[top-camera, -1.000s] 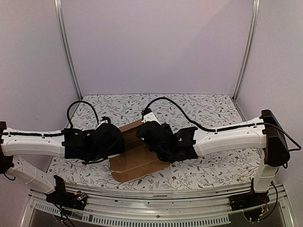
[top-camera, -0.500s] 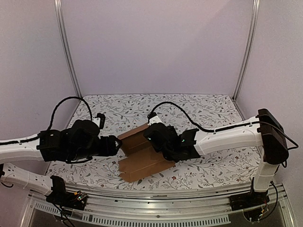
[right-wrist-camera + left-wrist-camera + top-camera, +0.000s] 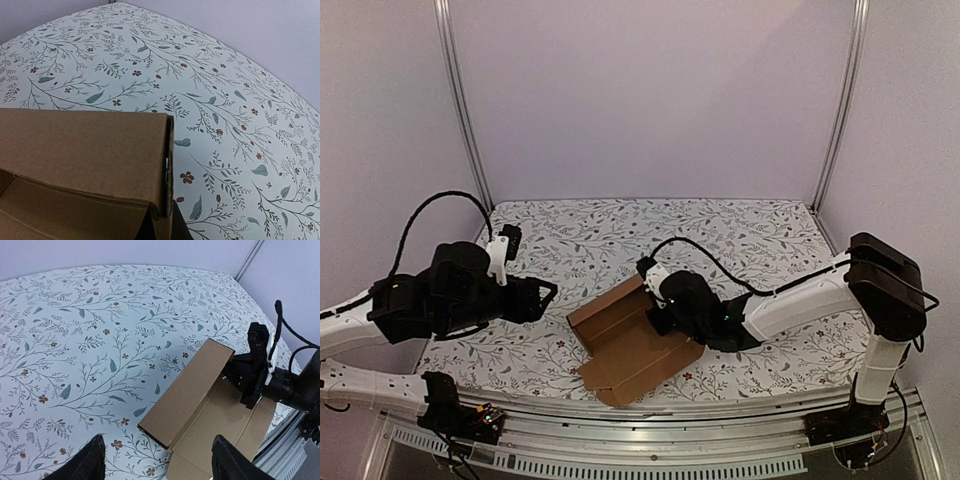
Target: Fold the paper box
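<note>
The paper box (image 3: 640, 350) is a plain brown cardboard sheet lying partly folded on the floral table, with one long panel (image 3: 187, 387) folded over into a raised wall along its far-left side. My right gripper (image 3: 656, 318) is shut on the end of that folded wall; in the right wrist view the cardboard edge (image 3: 167, 165) runs down between the dark fingertips (image 3: 180, 231). My left gripper (image 3: 548, 296) hangs open to the left of the box, apart from it. Its two fingers (image 3: 90, 462) frame the box's near corner from above.
The floral tablecloth (image 3: 740, 235) covers the table to the back and right of the box. Metal frame posts (image 3: 460, 110) stand at the back corners. A rail (image 3: 650, 425) runs along the near edge, close to the box's front flap.
My left gripper has let go, opened and pulled back to the left, off the box. The right gripper has dropped lower, and the box has shifted toward the near edge.
</note>
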